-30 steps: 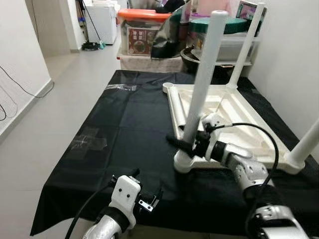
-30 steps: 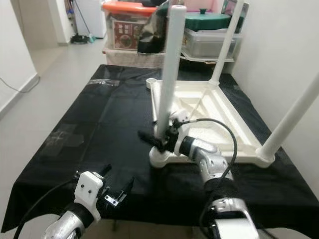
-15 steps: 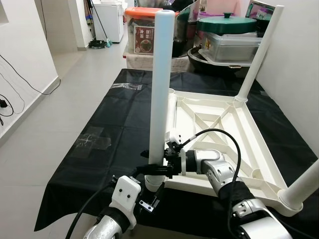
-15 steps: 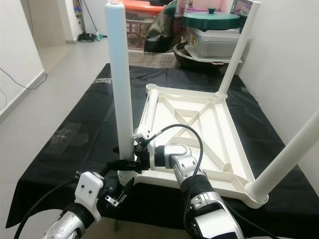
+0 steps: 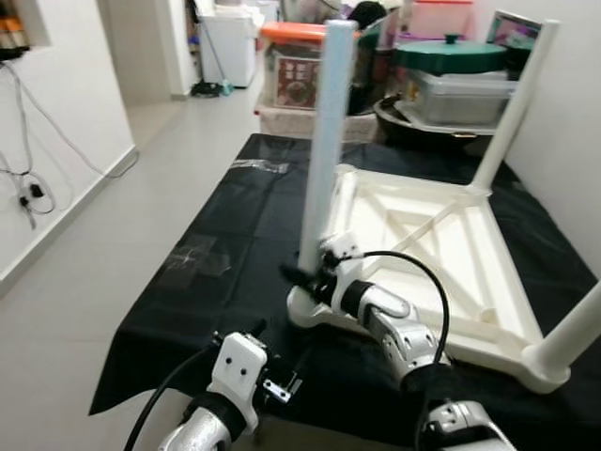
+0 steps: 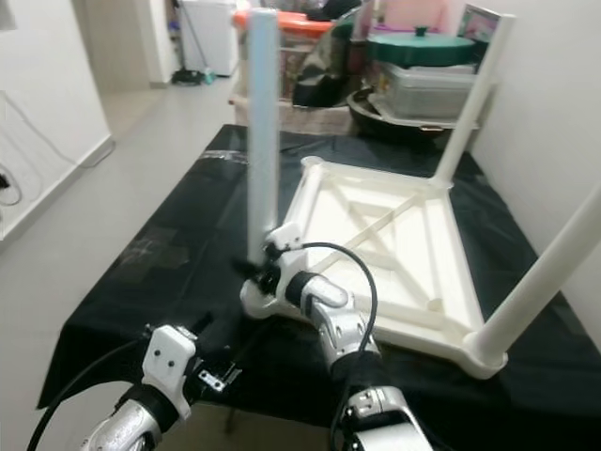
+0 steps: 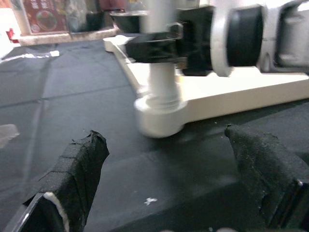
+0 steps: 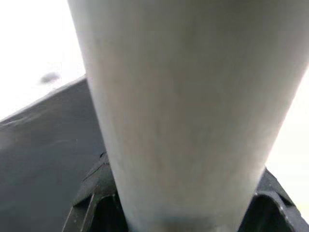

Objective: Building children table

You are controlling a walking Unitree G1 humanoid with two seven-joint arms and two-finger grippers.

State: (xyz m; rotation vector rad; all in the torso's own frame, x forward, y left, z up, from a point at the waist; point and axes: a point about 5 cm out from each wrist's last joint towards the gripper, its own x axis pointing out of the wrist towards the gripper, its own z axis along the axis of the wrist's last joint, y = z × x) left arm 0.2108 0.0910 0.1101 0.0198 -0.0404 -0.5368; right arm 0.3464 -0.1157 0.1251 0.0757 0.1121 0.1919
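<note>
A white children's table (image 5: 441, 235) lies upside down on a black cloth (image 5: 235, 235). Its near-left leg (image 5: 329, 141) stands upright in the corner socket (image 5: 315, 310). My right gripper (image 5: 305, 277) is shut on this leg just above the socket; the leg (image 8: 183, 106) sits between the black fingers (image 8: 91, 203) in the right wrist view. Low at the cloth's near edge, my left gripper (image 7: 169, 193) is open, its fingers (image 7: 77, 179) wide apart and holding nothing, and it faces the socket (image 7: 159, 116). Two more legs stand at the far right (image 5: 512, 108) and near right (image 5: 573, 334).
Storage boxes (image 5: 296, 70) and a green-lidded pot (image 5: 451, 56) crowd the far end of the cloth. A wall (image 5: 573, 141) runs along the right side. Bare grey floor (image 5: 113, 244) lies to the left, with cables (image 5: 28, 188) by the left wall.
The whole picture has swung, so the camera moved. My right gripper has stayed clamped on the leg's base, and my left gripper has stayed low and open.
</note>
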